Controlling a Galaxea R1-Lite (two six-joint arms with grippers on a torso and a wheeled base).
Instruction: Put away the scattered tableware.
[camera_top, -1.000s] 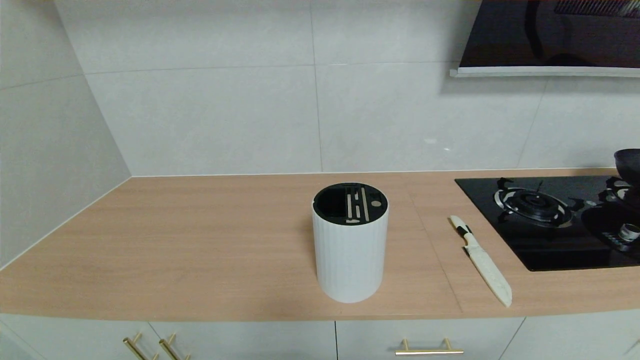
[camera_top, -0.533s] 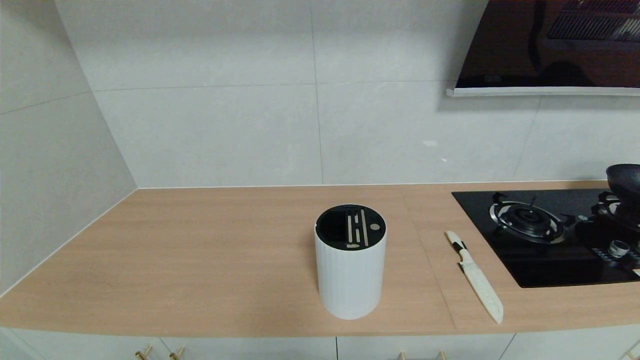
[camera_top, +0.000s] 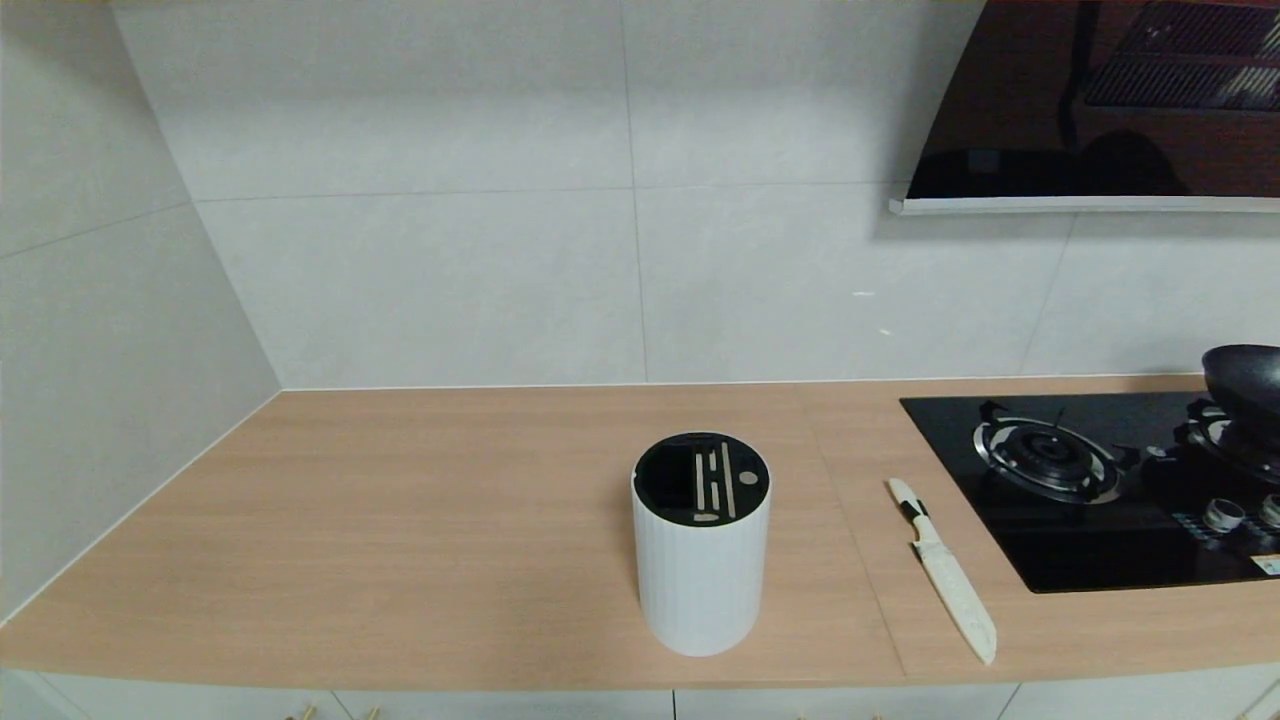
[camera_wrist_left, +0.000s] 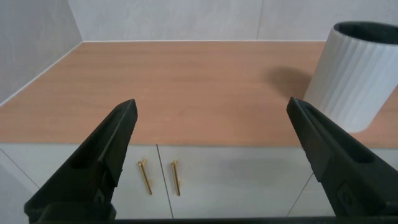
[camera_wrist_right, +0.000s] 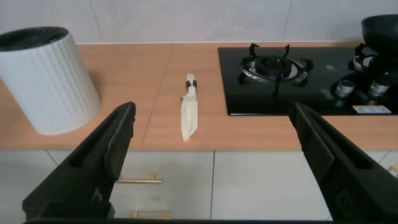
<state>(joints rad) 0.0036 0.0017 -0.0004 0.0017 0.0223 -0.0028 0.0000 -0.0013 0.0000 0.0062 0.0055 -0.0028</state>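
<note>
A cream-coloured knife (camera_top: 941, 569) with a black band on its handle lies flat on the wooden counter (camera_top: 420, 520), blade toward the front edge, between the holder and the hob. A white ribbed cylindrical holder (camera_top: 701, 560) with a black slotted top stands upright near the counter's front edge. In the left wrist view my left gripper (camera_wrist_left: 211, 155) is open, held in front of the counter edge, with the holder (camera_wrist_left: 357, 74) off to one side. In the right wrist view my right gripper (camera_wrist_right: 211, 162) is open, in front of the counter, with the knife (camera_wrist_right: 189, 115) and holder (camera_wrist_right: 46, 78) beyond it.
A black gas hob (camera_top: 1100, 480) with burners and knobs fills the counter's right end, with a dark pan (camera_top: 1245, 375) on it. A range hood (camera_top: 1090, 110) hangs above. Tiled walls close the back and left. Cabinet doors with gold handles (camera_wrist_left: 158, 177) lie below the counter.
The whole head view has shifted: the counter, holder and knife sit lower in the picture and more wall and hood show, so the camera moved. The things themselves have not moved.
</note>
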